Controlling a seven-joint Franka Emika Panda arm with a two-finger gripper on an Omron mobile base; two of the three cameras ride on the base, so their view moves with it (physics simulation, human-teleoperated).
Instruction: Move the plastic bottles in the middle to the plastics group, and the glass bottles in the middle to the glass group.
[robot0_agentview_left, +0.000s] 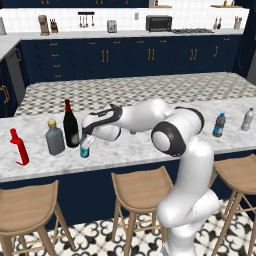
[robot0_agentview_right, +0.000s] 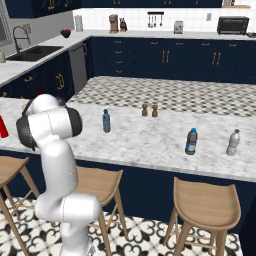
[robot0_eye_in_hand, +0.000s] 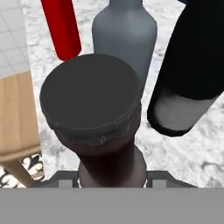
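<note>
My gripper is shut on the neck of the small brown-necked bottle with a teal label, low over the counter just right of the tall black wine bottle. In the hand view the held bottle's dark cap is close up, between the fingers. Beyond it are the red bottle, the squat grey bottle and the wine bottle. The slim pale-blue plastic bottle stands mid-counter. The dark blue-labelled bottle and the clear grey one stand at the right.
The red bottle and the grey bottle with a tan stopper stand at the left of the marble counter. Two small brown shakers sit toward the counter's far side. Wooden stools line the near edge.
</note>
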